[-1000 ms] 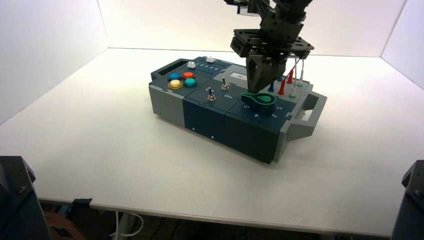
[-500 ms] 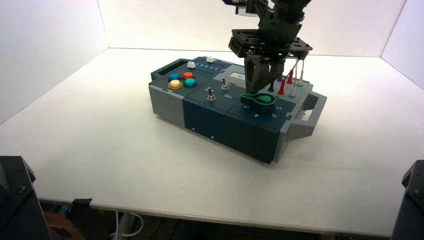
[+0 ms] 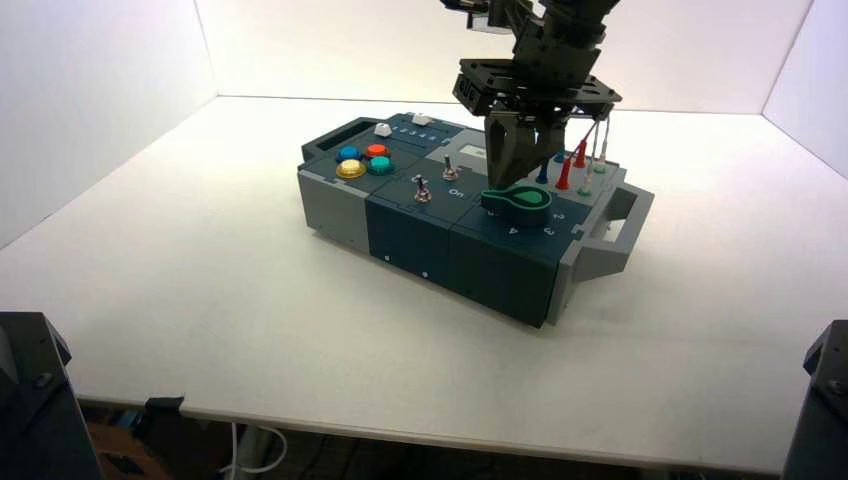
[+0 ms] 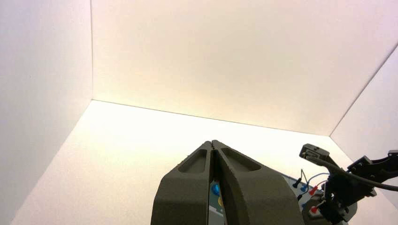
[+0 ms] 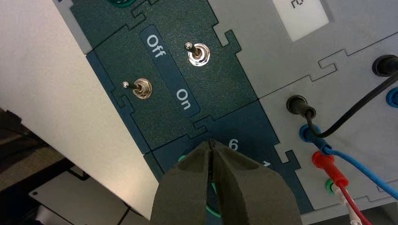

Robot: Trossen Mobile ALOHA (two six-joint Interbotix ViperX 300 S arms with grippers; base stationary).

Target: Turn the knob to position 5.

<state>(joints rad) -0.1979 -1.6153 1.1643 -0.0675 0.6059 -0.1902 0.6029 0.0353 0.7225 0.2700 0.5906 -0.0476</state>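
Right gripper (image 3: 504,186) is closed up over the green knob (image 3: 517,204) at the box's (image 3: 406,262) near right, can't tell if touching. Pushing too long could overshoot the 5.

The right arm (image 3: 560,50) is black, with blocky joints and a flat bracket (image 3: 520,82) dotted with small holes. A thick black cable (image 4: 349,175) runs along it. The left gripper (image 4: 211,142) and right gripper (image 5: 211,142) have matching dark grey fingers (image 4: 185,187), broad below, tapering to narrow tips, each with a smooth, rounded hollow.
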